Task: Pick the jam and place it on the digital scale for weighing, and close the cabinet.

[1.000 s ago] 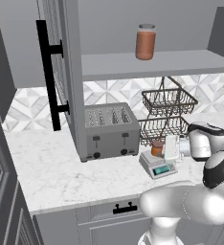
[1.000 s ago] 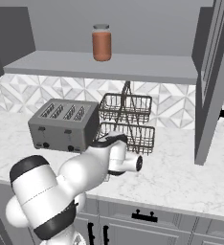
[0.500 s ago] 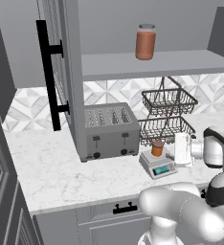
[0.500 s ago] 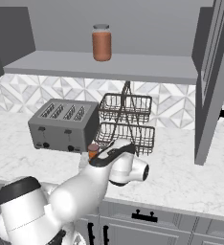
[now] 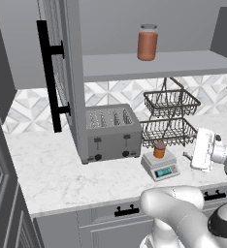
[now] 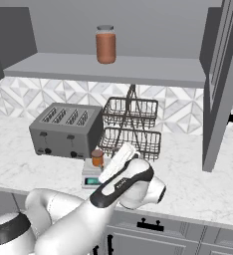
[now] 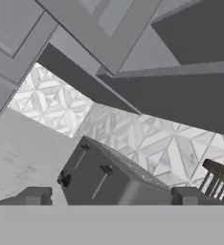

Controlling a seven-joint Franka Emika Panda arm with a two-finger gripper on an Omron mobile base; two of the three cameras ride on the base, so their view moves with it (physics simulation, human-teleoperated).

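The jam (image 5: 159,149) is standing upright on the weighing plate of the digital scale (image 5: 159,166), and the scale is resting on the marble tabletop (image 5: 47,169) just in front of the toaster (image 5: 111,132), toward its right corner, with its teal display facing the front edge. In the right base view the same jam (image 6: 97,158) is sitting on the scale (image 6: 92,177) in front of the toaster (image 6: 66,130), partly hidden by the arm. Nothing is touching the jar.

The gripper (image 5: 202,149) is hanging to the right of the scale, clear of the jam and apart from it. In the hand view the jaws are standing wide, with one dark fingertip (image 7: 35,196) at each lower side and nothing between them; beyond them the toaster (image 7: 104,179) is lying tilted across the picture.

Behind the scale, the two-tier wire basket (image 5: 170,116) is standing beside the toaster against the tiled wall. Above the toaster, the cabinet (image 5: 154,65) is standing open: its left door (image 5: 57,72) with the long black bar handle is swung outward toward the cameras, and a taller reddish-brown jar (image 5: 148,42) is sitting on the shelf inside. The right door (image 6: 220,84) is also hanging open.
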